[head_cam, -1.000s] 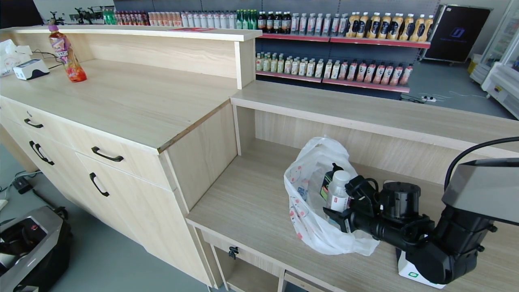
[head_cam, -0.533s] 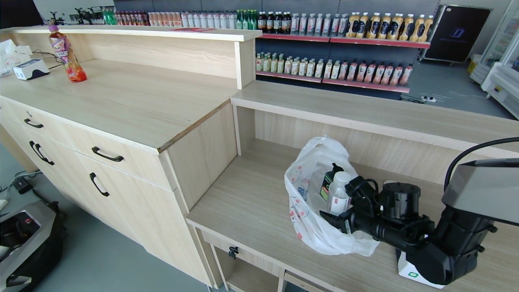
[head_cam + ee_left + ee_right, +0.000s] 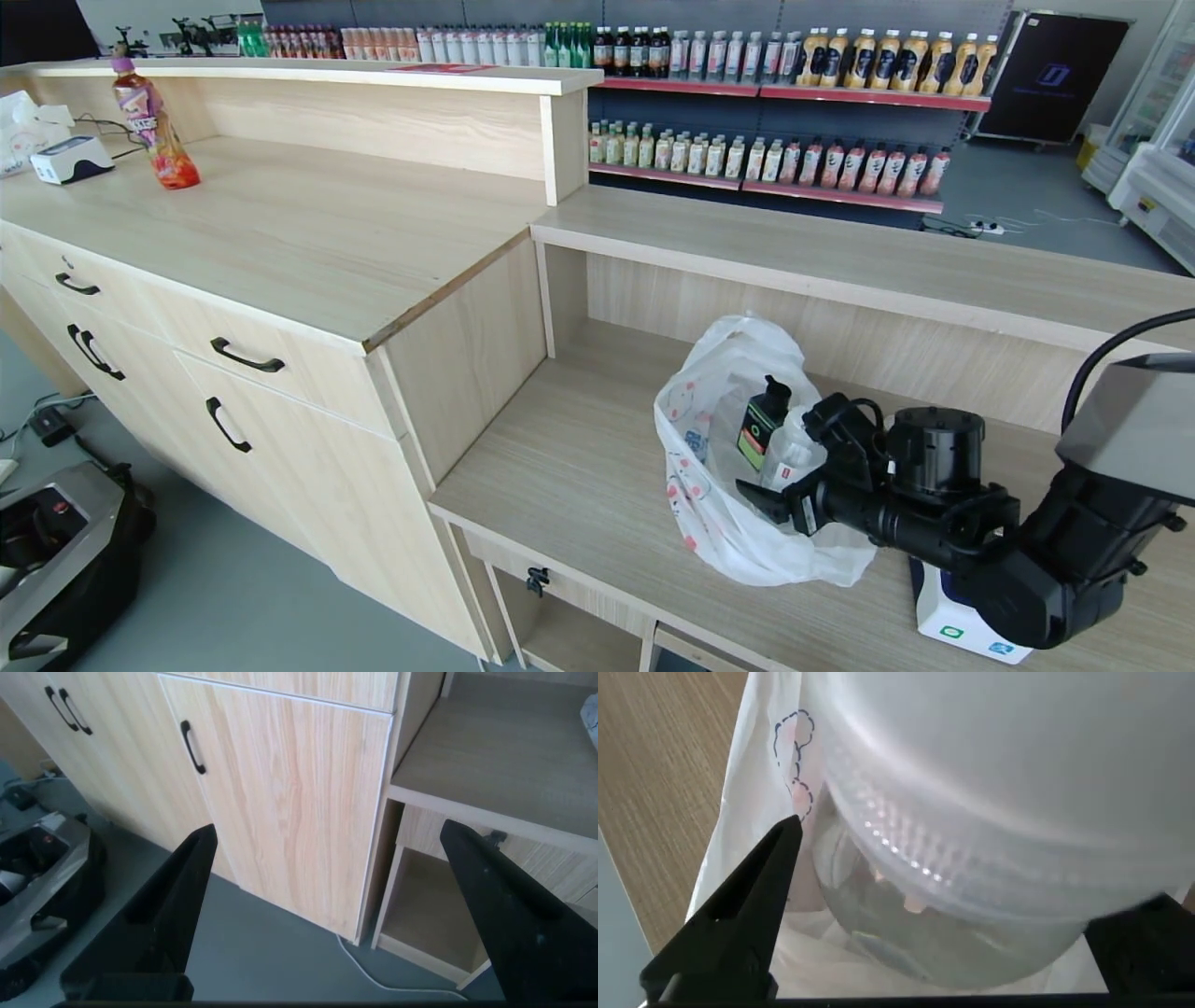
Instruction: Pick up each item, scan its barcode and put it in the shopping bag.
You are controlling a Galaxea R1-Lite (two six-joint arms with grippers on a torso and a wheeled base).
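Observation:
A white plastic shopping bag (image 3: 719, 523) stands open on the low counter (image 3: 579, 467). Inside it a dark bottle with a green label (image 3: 761, 425) stands upright, and a clear bottle with a white cap (image 3: 792, 453) leans against it. My right gripper (image 3: 782, 453) is at the bag's mouth, open, with the clear bottle (image 3: 971, 812) loose between its spread fingers (image 3: 738, 924). The bag's printed wall (image 3: 775, 793) lies just beyond. My left gripper (image 3: 327, 831) hangs open and holds nothing, high in front of the cabinet doors (image 3: 290, 793), above the floor.
A white scanner box (image 3: 962, 627) sits on the low counter under my right arm. On the higher counter at far left stand a pink drink bottle (image 3: 154, 126) and a small white device (image 3: 70, 159). Shelves of bottles (image 3: 766, 159) line the back.
The clear bottle has tipped from upright and sunk lower into the bag. My right gripper's fingers have spread and the arm has drawn slightly right. The left arm stayed still.

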